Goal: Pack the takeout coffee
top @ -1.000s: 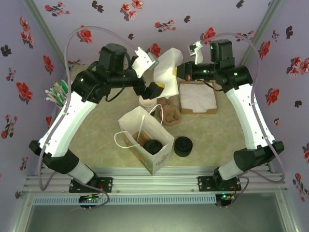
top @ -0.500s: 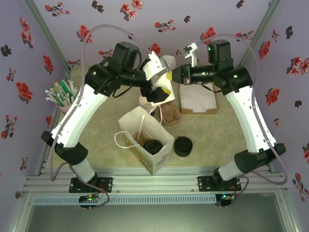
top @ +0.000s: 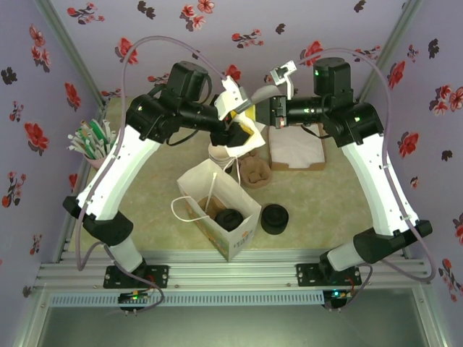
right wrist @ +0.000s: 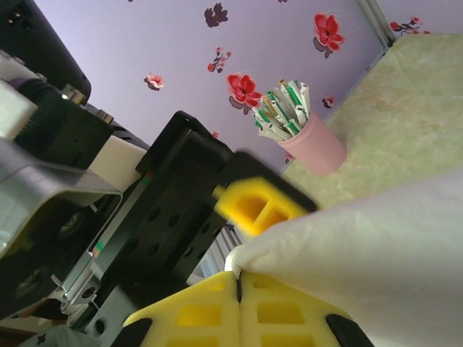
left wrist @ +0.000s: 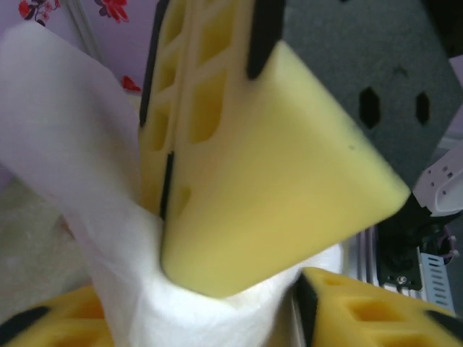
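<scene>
Pinches napkin (right wrist: 376, 246) in pressed-together right gripper (right wrist: 239, 278), brackets it with part-closed left gripper (left wrist: 231, 311), cannot tell whether clamped, far of bag (top: 244, 230) holding takeout coffee (top: 230, 218), nearer left arm.

Takeout coffee (top: 230, 219) sits in bag (top: 242, 233), lids (top: 275, 219) beside.

I get 3 views. The top external camera sits high above and behind the 2 arm bases, looking steeply down and forward toward the back wall. It is far enough off to hold the whole table (top: 152, 210) and both arms. The left wrist camera rides right behind the left gripper (left wrist: 264, 289), so close that its yellow fingers (left wrist: 275, 166) and the napkin (left wrist: 65, 144) blur. The right wrist camera looks along the right gripper (right wrist: 237, 278), rolled over, facing the left wall and the pink cup (right wrist: 312, 148). Both wrist views share the napkin, and the top view shares that cup.
</scene>
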